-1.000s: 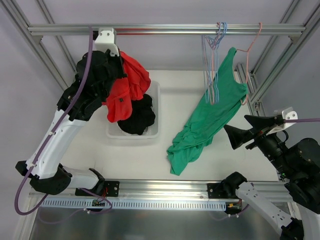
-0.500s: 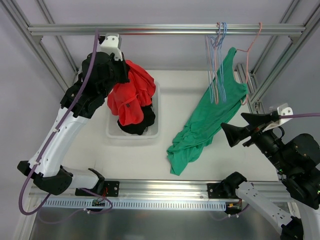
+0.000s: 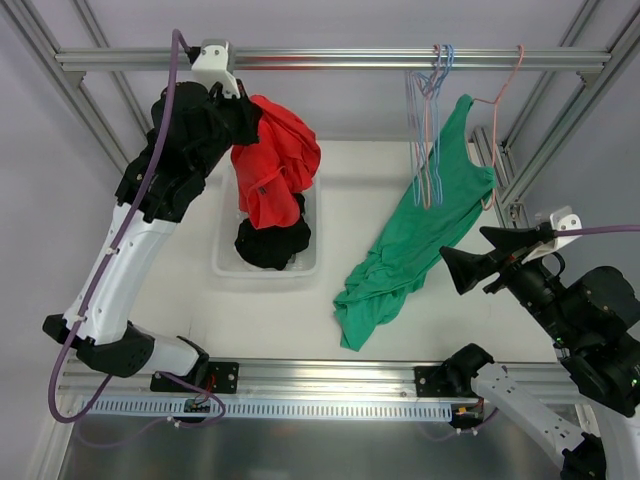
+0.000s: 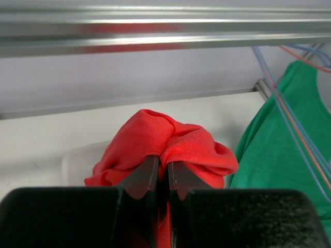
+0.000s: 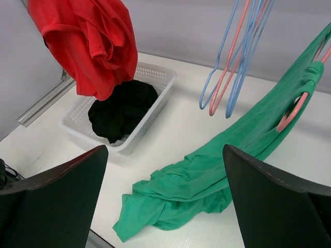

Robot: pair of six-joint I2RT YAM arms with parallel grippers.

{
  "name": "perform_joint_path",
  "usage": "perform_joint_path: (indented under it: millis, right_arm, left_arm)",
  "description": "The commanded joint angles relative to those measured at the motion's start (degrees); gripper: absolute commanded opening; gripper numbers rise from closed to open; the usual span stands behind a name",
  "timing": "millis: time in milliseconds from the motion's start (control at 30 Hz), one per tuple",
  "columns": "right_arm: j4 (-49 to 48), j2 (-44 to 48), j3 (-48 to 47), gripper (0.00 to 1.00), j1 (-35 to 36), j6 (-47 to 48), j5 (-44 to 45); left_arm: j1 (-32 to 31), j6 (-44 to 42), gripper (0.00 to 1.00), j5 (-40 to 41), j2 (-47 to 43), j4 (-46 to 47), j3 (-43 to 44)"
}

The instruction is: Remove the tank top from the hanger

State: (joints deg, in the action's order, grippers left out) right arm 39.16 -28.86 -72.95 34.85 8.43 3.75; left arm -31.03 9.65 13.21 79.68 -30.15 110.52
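Note:
A green tank top (image 3: pixel 420 230) hangs by one strap from a pink hanger (image 3: pixel 497 100) on the top rail (image 3: pixel 330 58). Its lower end lies crumpled on the white table. It also shows in the right wrist view (image 5: pixel 227 150) with the hanger (image 5: pixel 289 111), and in the left wrist view (image 4: pixel 279 150). My right gripper (image 3: pixel 462 247) is open and empty, just right of the tank top's middle (image 5: pixel 164 155). My left gripper (image 4: pixel 163 165) is shut on a red garment (image 3: pixel 275 170) and holds it high above the basket.
A white basket (image 3: pixel 225 265) at the middle left holds a black garment (image 3: pixel 270 240). Several empty blue and pink hangers (image 3: pixel 430 120) hang on the rail just left of the tank top. Aluminium frame posts stand at both sides.
My left arm has carried the red garment slightly right, over the basket. My right gripper has edged a little left towards the tank top.

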Motion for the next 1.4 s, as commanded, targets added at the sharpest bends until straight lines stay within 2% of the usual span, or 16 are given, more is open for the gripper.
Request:
perform_joint_path:
  millis: [0, 133, 233, 533, 700, 900, 967, 1100, 1167, 1200, 1333, 1367]
  right_arm:
    - [-3.21, 0.21, 0.35, 0.99, 0.31, 0.19, -0.41]
    - [-3.65, -0.32, 0.88, 1.00, 0.31, -0.34, -1.46]
    - [-4.00, -0.41, 1.49, 0.99, 0.31, -0.34, -1.99]
    - [-4.88, 0.91, 5.09, 0.99, 0.31, -1.48, -2.43]
    - [-4.88, 2.75, 6.41, 1.00, 0.31, -1.83, -2.43]
    - [-4.44, 5.13, 8.52, 0.99, 0.31, -2.19, -2.00]
    - [-3.31, 6.18, 8.96, 1.00, 0.31, -1.92, -1.12]
    - [-1.10, 6.80, 8.09, 1.00, 0.31, -1.48, 0.38]
    - [0.13, 6.63, 7.38, 1.00, 0.31, -1.39, 0.47]
    - [0.30, 6.54, 6.86, 1.00, 0.31, -1.31, 0.73]
    - [2.32, 6.10, 6.06, 0.99, 0.31, -1.22, 3.10]
    - [2.94, 5.84, 5.80, 1.00, 0.31, -1.31, 4.85]
  left_arm:
    - [2.80, 2.20, 0.00, 2.43, -0.32, 3.43, -3.63]
    - [8.25, 8.27, 0.00, 1.21, 0.47, 3.43, -12.23]
    - [11.25, 10.48, 0.00, 0.68, 3.28, 3.52, -15.41]
    - [11.08, 14.08, 0.00, -10.40, 20.59, 3.61, -22.96]
    - [7.48, 15.83, 0.00, -4.00, 26.30, 4.84, -29.30]
    - [7.03, 19.87, 0.00, -0.03, 29.22, 5.54, -35.45]
    - [7.03, 20.67, 0.00, 1.54, 28.61, 5.63, -37.04]
    - [7.03, 21.11, 0.00, 4.45, 20.01, 5.37, -38.80]
    - [7.03, 20.59, 0.26, 5.15, 15.97, 5.28, -38.71]
    - [7.03, 19.89, 0.45, 5.16, 12.03, 5.19, -38.19]
    - [7.03, 18.30, 0.75, 4.98, 4.27, 4.93, -36.61]
    - [7.03, 17.78, 0.79, 4.81, 1.47, 4.58, -36.34]
